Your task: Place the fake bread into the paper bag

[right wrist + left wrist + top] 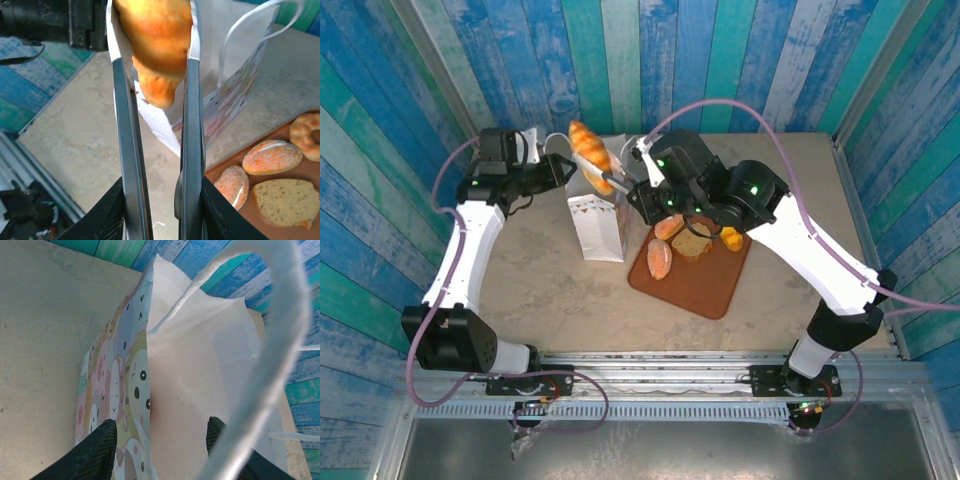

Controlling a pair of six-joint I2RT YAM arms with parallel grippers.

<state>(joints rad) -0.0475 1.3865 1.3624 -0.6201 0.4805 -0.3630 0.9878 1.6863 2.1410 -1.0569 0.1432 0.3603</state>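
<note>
A golden-brown toy croissant [156,47] is clamped between the two long metal arms of the tongs held by the right gripper [152,25], pinched at its thick middle with its pointed end hanging free. It is held in the air close to the open top of the small white paper bag with pastel print and thin white loop handles [596,222], and is not inside it. The bag stands upright on the pale speckled surface [535,275], just left of the flat brown tray [705,285]. On the tray lie two sugared oval rolls [272,156], a speckled toast slice [287,201] and a ring-shaped pastry [306,134]. The left gripper [162,427] is at the bag's rim, its dark fingers [97,452] apart, one outside the printed wall and the other within the mouth.
</note>
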